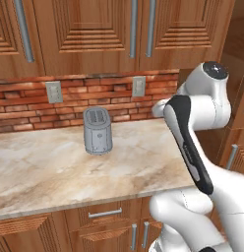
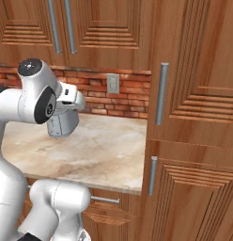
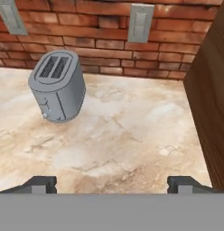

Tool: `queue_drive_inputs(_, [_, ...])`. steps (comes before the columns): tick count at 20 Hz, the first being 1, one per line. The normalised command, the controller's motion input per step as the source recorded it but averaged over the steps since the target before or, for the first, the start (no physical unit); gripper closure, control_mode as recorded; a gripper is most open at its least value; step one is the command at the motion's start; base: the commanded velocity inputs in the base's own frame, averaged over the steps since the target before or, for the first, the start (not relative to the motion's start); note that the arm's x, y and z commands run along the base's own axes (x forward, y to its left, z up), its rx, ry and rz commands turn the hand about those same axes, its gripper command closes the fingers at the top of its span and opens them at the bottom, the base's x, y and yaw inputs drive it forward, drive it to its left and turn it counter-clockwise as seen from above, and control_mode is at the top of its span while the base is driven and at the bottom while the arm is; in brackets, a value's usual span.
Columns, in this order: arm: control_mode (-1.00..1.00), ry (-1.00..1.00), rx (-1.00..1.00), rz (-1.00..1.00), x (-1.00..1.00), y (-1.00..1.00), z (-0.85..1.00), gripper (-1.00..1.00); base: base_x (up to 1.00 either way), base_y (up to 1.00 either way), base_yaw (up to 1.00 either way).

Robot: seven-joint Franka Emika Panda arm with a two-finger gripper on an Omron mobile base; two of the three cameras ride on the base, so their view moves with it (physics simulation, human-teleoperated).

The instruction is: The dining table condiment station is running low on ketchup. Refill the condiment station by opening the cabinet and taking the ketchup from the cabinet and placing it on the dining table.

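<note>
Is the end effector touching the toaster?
Apart. Hand view: the end effector stands open, with bare counter between its fingertips and the toaster.

Cabinet [image 2: 104, 28] doors closed; toaster [image 2: 62, 126] on marble counter [image 2: 104, 150].

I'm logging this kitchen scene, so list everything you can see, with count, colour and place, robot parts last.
toaster: one, grey, on the counter near the brick wall
counter: one, beige marble, below the wall cabinets
cabinet: upper wooden doors, shut, silver bar handles
wall outlets: two, grey, on the red brick wall
tall cabinet: wooden, right of the counter
drawer cabinets: wooden, under the counter
arm: one, white with dark joints
gripper: one, dark tips, open, above the counter
</note>
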Motion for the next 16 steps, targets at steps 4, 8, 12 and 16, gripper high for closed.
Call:
queue_drive_inputs(4, [-1.00,-0.63,0.00,0.00,0.28,0.17,0.73,-1.00,0.00,0.00,0.00])
queue_drive_inputs(8, [-1.00,-0.53,0.02,0.00,0.48,0.14,0.94,-1.00,0.00,0.00,0.00])
queue_drive_inputs(12, [-1.00,-0.34,0.08,0.00,0.42,0.00,0.97,-1.00,0.00,0.00,0.00])
queue_drive_inputs(16, [-1.00,-0.22,0.17,0.00,0.43,0.00,0.62,-1.00,0.00,0.00,0.00])
